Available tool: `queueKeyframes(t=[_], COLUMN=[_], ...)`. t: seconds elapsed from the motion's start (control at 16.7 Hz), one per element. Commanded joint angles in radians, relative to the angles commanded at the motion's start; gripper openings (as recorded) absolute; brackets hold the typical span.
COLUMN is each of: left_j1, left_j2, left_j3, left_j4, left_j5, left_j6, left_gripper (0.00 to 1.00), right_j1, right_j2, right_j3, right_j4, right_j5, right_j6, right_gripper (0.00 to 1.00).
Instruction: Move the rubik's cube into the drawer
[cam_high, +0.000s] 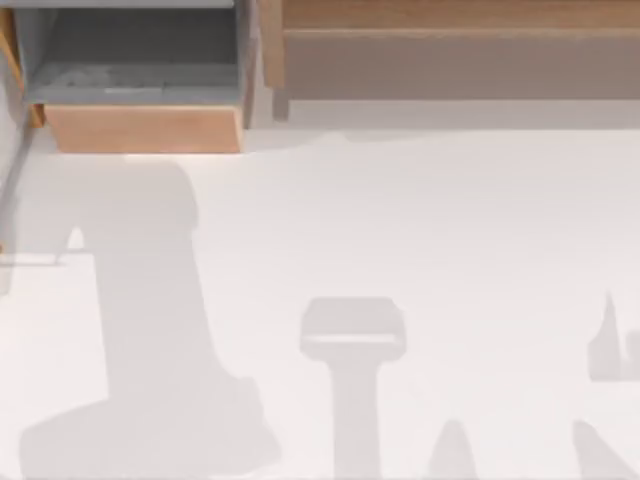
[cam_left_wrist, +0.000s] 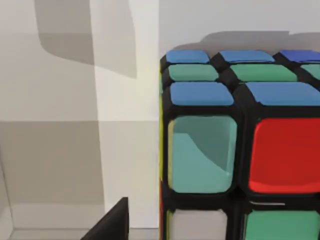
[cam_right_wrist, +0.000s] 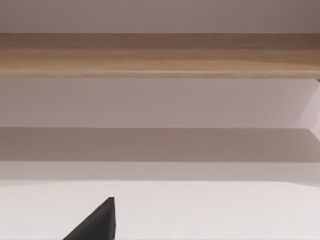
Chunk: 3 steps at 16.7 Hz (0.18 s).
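Looming close before the left pincer, whose opening cannot be told, the rubik's cube (cam_left_wrist: 240, 150) fills the left wrist view beside pale walls. Judged light, rigid and smooth-stickered, it suits a grip across two opposite flat faces. The drawer (cam_high: 140, 128) stands open at the table's (cam_high: 420, 230) far left.

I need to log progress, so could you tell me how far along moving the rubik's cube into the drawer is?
Done: the drawer stands open at the table's far left. In hand: the rubik's cube sits close before the left wrist camera. Left: seeing it rest inside.
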Motion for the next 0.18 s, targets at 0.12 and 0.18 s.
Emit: queueKeyframes(t=[0.12,0.18], left_j1=[0.000,0.000], left_j2=[0.000,0.000], left_j3=[0.000,0.000], left_j4=[0.000,0.000], left_j5=[0.000,0.000], left_j6=[0.000,0.000], left_gripper=[1.00,1.00], right_j1=[0.000,0.000], right_j2=[0.000,0.000], right_j3=[0.000,0.000], right_j4=[0.000,0.000], right_j5=[0.000,0.000], right_j6=[0.000,0.000], right_gripper=[1.00,1.00])
